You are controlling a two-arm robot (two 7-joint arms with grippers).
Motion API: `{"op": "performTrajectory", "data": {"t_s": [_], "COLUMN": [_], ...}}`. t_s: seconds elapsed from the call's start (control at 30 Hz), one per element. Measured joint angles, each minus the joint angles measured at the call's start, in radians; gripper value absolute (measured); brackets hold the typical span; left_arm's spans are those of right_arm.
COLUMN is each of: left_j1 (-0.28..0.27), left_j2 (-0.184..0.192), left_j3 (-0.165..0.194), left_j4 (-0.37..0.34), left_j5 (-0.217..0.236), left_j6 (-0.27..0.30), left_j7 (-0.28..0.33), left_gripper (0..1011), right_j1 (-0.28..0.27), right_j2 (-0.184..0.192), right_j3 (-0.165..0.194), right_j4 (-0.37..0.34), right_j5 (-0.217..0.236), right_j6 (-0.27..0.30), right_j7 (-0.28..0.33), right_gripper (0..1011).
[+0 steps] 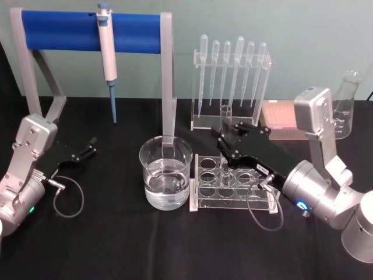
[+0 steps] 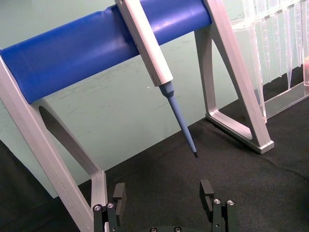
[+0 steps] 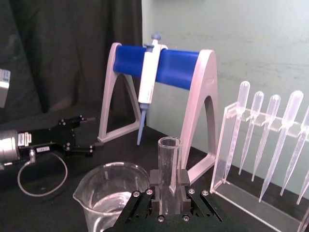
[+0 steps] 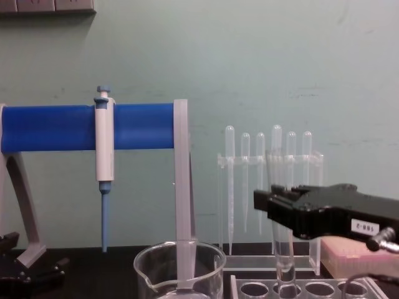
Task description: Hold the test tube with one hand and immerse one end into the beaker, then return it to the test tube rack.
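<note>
Nearest the chest camera: wide clear glass beaker (image 4: 179, 269) with a pouring spout, part-filled with clear liquid, on the black desk (image 1: 116, 245) just left of a clear acrylic ringed tube rack (image 1: 233, 188). Right hand (image 1: 224, 140), black with a small white label on a silver wrist, clamped on the clear round-bottomed glass test tube (image 4: 281, 224). Tube upright, lower end down in a rack hole, open mouth above the fingers (image 3: 157, 179). Beaker close beside the held tube, not touching. Left hand (image 1: 90, 146) low over the desk at the left, well apart from the beaker, fingers spread with nothing between them. Behind: white-and-blue pipettor (image 1: 108, 52) hanging on a blue-barred grey stand (image 1: 64, 26), row of bulb-topped plastic pipettes (image 1: 230, 64) in a clear holder.
</note>
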Motion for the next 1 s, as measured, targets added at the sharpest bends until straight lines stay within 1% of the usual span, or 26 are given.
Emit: {"op": "performTrajectory", "data": {"t_s": [0.17,0.47,0.57,0.67,0.7,0.8,0.83,0.9,0.97,1.0], "left_j1": [0.0,0.0,0.0,0.0,0.0,0.0,0.0,0.0,0.0,0.0], "left_j2": [0.0,0.0,0.0,0.0,0.0,0.0,0.0,0.0,0.0,0.0], "left_j3": [0.0,0.0,0.0,0.0,0.0,0.0,0.0,0.0,0.0,0.0], "left_j4": [0.0,0.0,0.0,0.0,0.0,0.0,0.0,0.0,0.0,0.0], "left_j5": [0.0,0.0,0.0,0.0,0.0,0.0,0.0,0.0,0.0,0.0], "left_j6": [0.0,0.0,0.0,0.0,0.0,0.0,0.0,0.0,0.0,0.0], "left_j7": [0.0,0.0,0.0,0.0,0.0,0.0,0.0,0.0,0.0,0.0], "left_gripper": [1000,1000,1000,1000,1000,1000,1000,1000,1000,1000], "right_j1": [-0.001,0.006,0.009,0.012,0.013,0.012,0.01,0.006,-0.012,-0.02], "right_j2": [-0.002,0.0,0.0,-0.001,-0.002,-0.002,-0.002,-0.001,0.011,0.016], "right_j3": [-0.004,-0.026,-0.029,-0.032,-0.033,-0.033,-0.032,-0.028,-0.017,-0.013], "right_j4": [0.014,0.032,0.035,0.037,0.037,0.036,0.033,0.028,0.002,-0.008], "right_j5": [-0.01,-0.065,-0.076,-0.089,-0.096,-0.102,-0.104,-0.105,-0.104,-0.104], "right_j6": [-0.002,0.0,0.002,0.005,0.01,0.015,0.019,0.025,0.043,0.049], "right_j7": [0.0,0.003,0.006,0.007,0.007,0.006,0.006,0.007,0.006,0.006], "right_gripper": [226,226,228,299,357,414,476,510,618,618]}}
